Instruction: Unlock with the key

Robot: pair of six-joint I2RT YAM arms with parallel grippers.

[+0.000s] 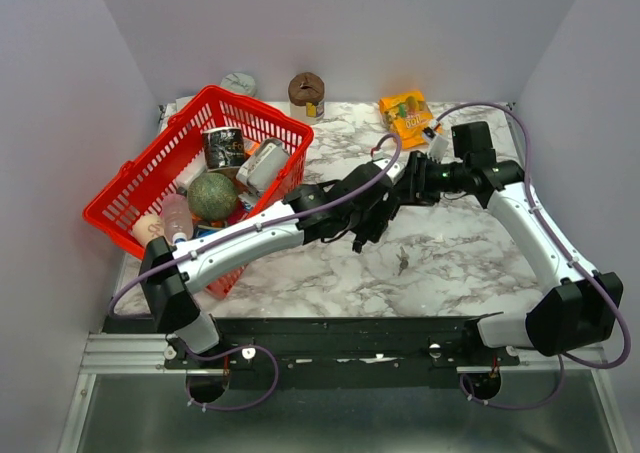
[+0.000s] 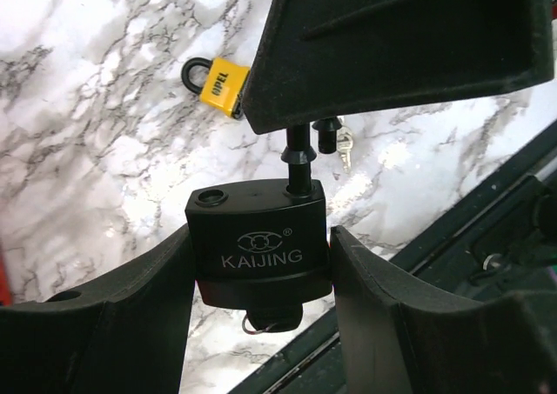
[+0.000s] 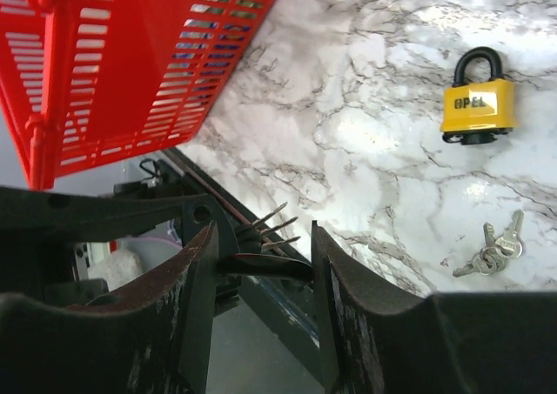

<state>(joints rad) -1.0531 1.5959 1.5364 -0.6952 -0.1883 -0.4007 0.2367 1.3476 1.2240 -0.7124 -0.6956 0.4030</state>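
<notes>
My left gripper [image 2: 261, 242] is shut on a black padlock [image 2: 257, 237] marked KAIJING, held above the table. The lock's shackle [image 2: 298, 159] stands lifted: one hole on top shows empty and the other leg rises into my right gripper [image 2: 392, 46]. A black-headed key [image 2: 274, 317] with a ring sits in the lock's underside. In the right wrist view my right gripper [image 3: 263, 237] is shut on the curved black shackle [image 3: 265, 268], with several key blades [image 3: 274, 224] poking out behind it. In the top view both grippers, left [image 1: 368, 221] and right [image 1: 402, 188], meet at mid-table.
A yellow OPEL padlock [image 3: 474, 98] lies on the marble with a bunch of loose keys [image 3: 492, 250] beside it; the keys also show in the top view [image 1: 402, 263]. A red basket [image 1: 260, 111] full of items stands at the left. An orange snack bag [image 1: 405, 113] lies at the back.
</notes>
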